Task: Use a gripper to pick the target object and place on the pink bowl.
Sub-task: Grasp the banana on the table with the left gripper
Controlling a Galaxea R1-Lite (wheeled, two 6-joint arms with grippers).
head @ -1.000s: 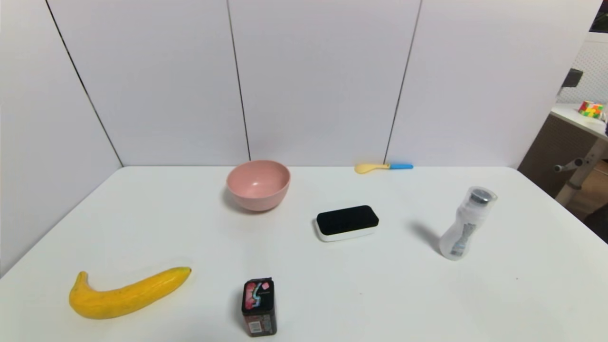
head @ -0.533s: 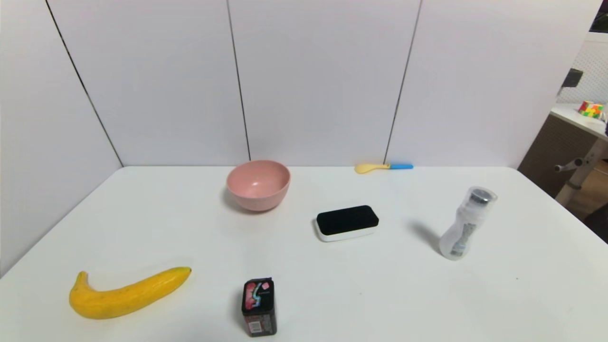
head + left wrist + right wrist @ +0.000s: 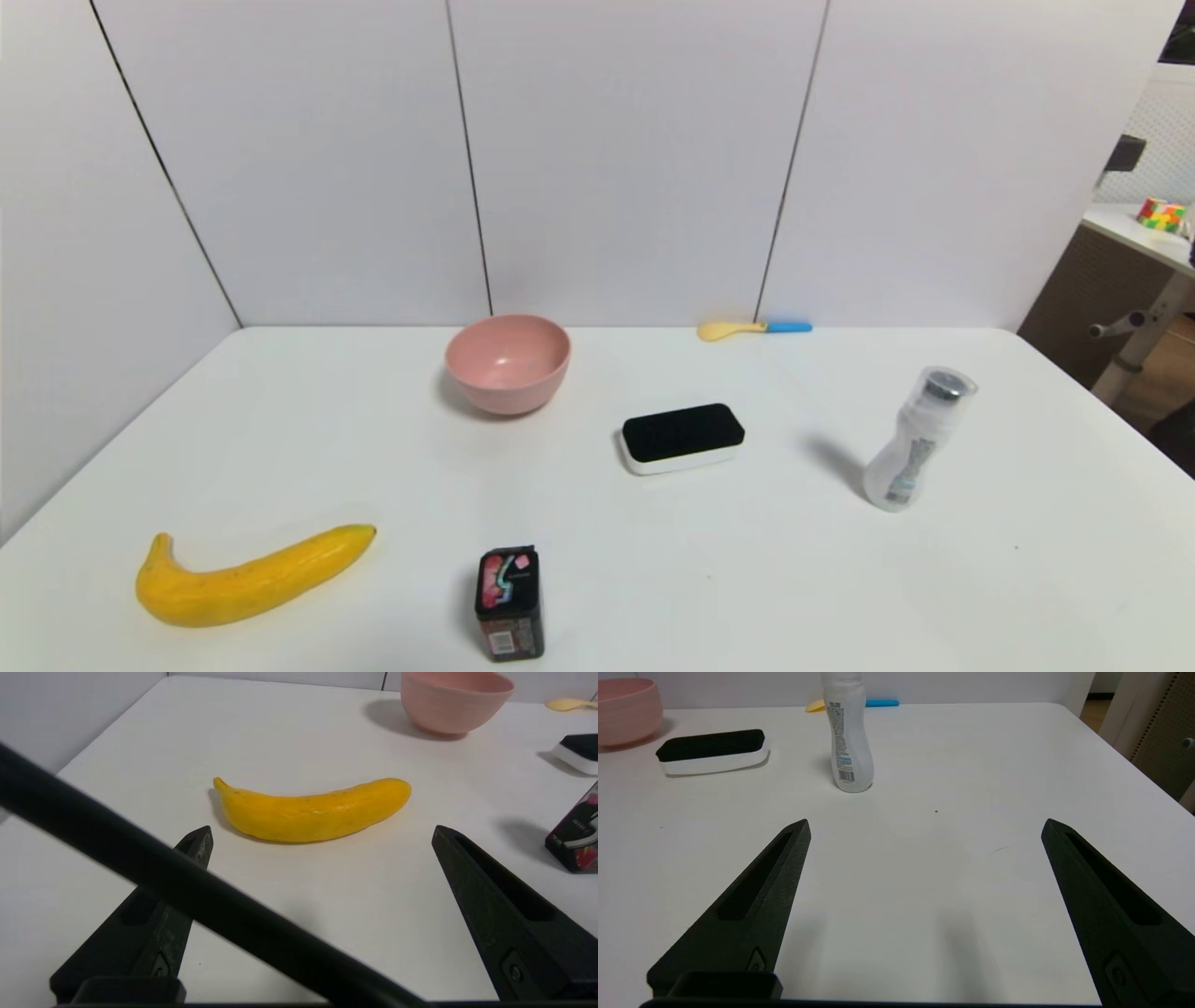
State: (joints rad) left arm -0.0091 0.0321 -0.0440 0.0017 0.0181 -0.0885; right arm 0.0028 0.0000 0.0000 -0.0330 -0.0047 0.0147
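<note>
The banana lies at the lower left of the head frame on the white table, a long, smooth, curved yellow fruit with faint brown speckles. Its long axis runs nearly across the frame: the thin stem end turns up at the left, and the blunt tip points right and slightly toward the back wall. In my left wrist picture it sits at the centre, beyond the tips of my left gripper, whose black tapered fingers are spread wide with nothing between them, well short of the fruit.

The pink bowl stands upright above centre-left in the head frame, round, matte and plain, well apart from the banana. To the right of the banana, low at the centre, stands a small dark box with a pink-and-blue printed top and a barcode on its front; I cannot read its lettering. Right of centre lies a rounded white eraser with a black felt top. Farther right stands a translucent waisted bottle, its label print too small to read. At the back edge lies a yellow spoon with a blue handle.

My right gripper hangs over bare table, its fingers likewise wide apart and holding nothing
</note>
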